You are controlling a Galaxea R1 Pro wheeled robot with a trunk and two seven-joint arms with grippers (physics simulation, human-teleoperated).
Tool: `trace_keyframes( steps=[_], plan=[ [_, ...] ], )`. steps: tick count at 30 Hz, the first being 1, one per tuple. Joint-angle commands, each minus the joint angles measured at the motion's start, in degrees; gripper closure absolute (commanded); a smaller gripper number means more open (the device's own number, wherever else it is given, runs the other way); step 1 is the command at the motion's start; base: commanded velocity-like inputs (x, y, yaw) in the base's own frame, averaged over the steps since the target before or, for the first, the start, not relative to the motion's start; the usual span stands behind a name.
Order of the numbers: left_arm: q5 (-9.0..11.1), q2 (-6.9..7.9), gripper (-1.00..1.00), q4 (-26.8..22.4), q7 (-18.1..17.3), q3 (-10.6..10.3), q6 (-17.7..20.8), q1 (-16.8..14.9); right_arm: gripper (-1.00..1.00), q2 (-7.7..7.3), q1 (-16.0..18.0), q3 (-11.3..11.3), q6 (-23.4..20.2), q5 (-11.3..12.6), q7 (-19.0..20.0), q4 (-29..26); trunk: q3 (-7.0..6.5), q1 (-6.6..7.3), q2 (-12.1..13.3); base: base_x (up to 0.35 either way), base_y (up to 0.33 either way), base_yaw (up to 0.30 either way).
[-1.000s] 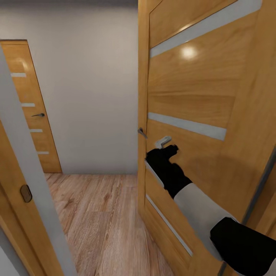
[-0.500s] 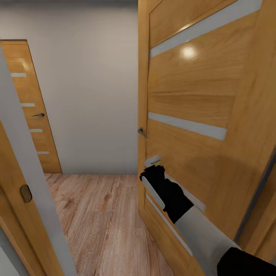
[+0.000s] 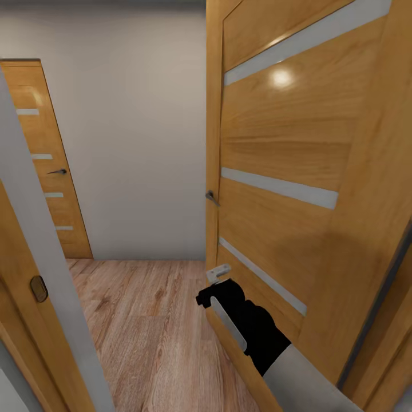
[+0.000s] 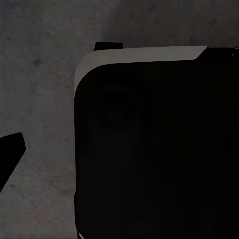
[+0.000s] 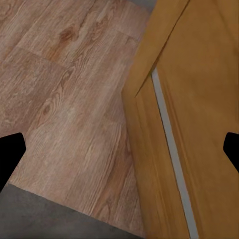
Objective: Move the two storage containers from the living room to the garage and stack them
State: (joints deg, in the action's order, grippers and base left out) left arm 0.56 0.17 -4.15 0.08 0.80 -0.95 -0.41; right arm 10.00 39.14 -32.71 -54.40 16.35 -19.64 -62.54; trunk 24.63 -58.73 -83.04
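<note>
Right gripper (image 3: 213,283) has dropped down the door (image 3: 274,143) toward its free edge.
Its fingertips stand wide apart, empty, at the door's edge over wood floor (image 3: 154,332). A second door (image 3: 46,160) stands beyond; left gripper's state unclear.

Open door (image 3: 286,149): orange wood veneer, glossy, catching a light spot; inset strips pale, frosted-looking. Handle (image 3: 212,198): grey metal. Floor (image 3: 149,332): light wood planks, visible grain, satin. Back wall (image 3: 137,137): plain grey-white, matt.
</note>
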Motion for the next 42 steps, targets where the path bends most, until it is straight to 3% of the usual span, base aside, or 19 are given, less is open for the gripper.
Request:
trace_keyframes(
  steps=[1, 22, 42],
  plan=[
    [0.06, 0.00, -1.00, 0.02, 0.01, 0.07, -0.10, -0.03, -1.00, 0.00, 0.02, -0.08, -0.12, 0.57, -0.24, -0.03, 0.06, 0.00, -0.04, 0.000, 0.000, 0.000],
    [0.06, 0.03, -1.00, -0.06, -0.14, 0.01, -0.04, -0.03, -1.00, 0.00, -0.03, 0.06, -0.03, 0.44, 0.22, 0.05, 0.06, 0.00, -0.04, 0.002, 0.000, 0.000],
    [0.14, 0.09, -1.00, -0.07, -0.08, -0.01, -0.02, -0.03, -1.00, 0.00, -0.03, 0.01, -0.09, 0.44, 0.30, 0.05, 0.06, 0.00, -0.04, 0.108, 0.000, 0.000]
  ],
)
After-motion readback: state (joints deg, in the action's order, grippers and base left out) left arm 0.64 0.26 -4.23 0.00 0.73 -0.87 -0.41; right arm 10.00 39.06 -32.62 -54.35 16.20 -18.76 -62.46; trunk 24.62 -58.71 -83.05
